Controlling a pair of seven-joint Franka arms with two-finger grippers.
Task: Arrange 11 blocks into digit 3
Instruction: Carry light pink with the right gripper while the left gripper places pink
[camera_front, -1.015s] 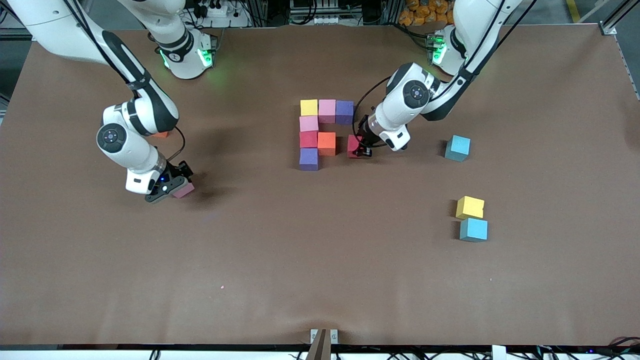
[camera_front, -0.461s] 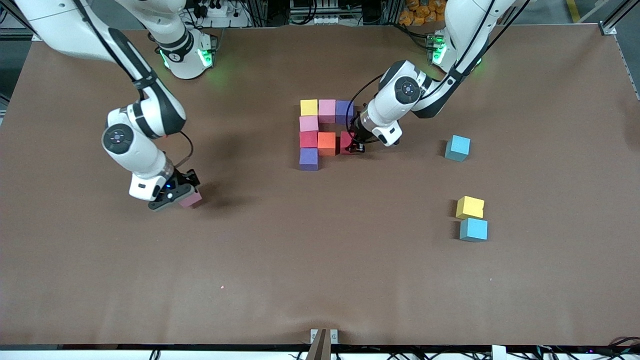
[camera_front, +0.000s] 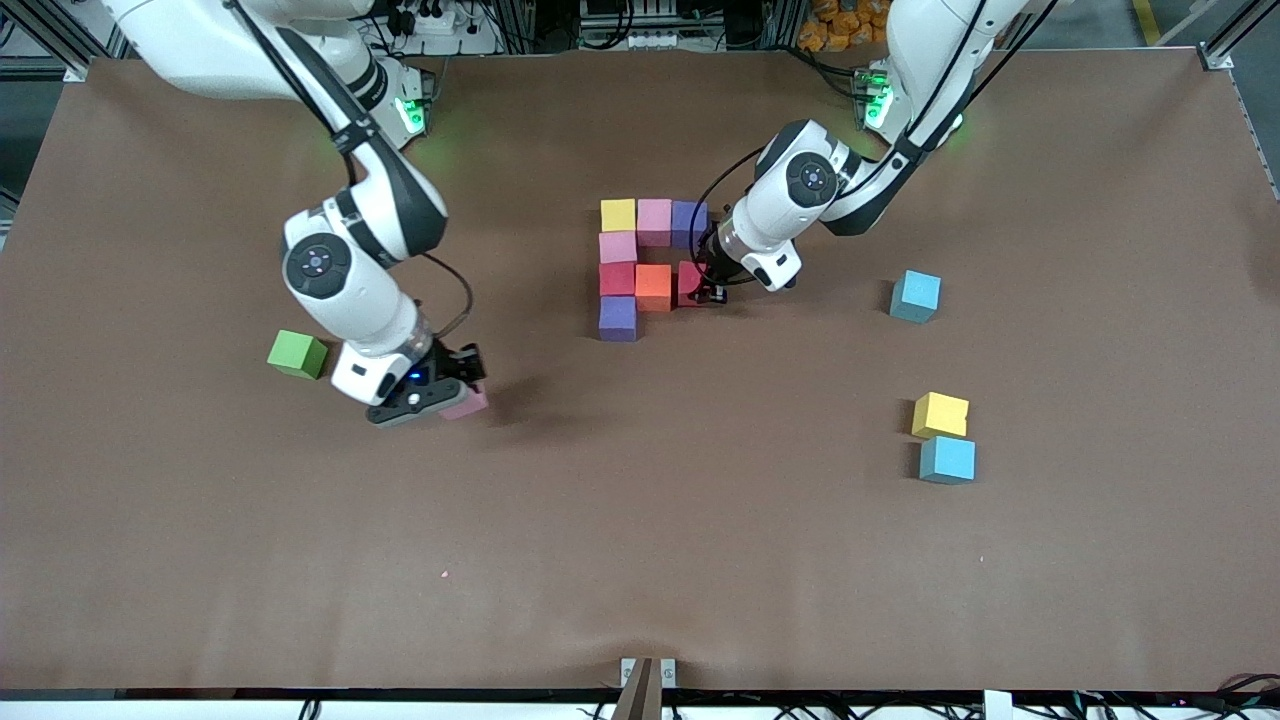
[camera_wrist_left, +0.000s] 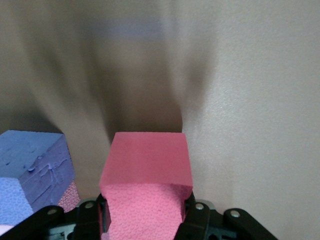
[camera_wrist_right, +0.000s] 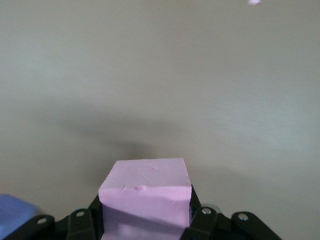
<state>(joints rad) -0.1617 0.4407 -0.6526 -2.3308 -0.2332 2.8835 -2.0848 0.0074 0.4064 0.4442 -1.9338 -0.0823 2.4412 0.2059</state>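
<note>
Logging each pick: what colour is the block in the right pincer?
Pink: the block in the right pincer shows best in the right wrist view.

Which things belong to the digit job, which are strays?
Job: seven-cube foam figure, red foam cube in left claw, pink foam cube in right claw, loose yellow foam cube, either blue foam cube.
Spare: green foam cube, other blue foam cube.

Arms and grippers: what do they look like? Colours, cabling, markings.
Both arms have glossy white rounded shells with black joint bands, round dark caps on the wrist joints and black cables looping outside. Green lights glow near both bases. The right gripper and left gripper are black; a small blue light shows beside the right one.
</note>
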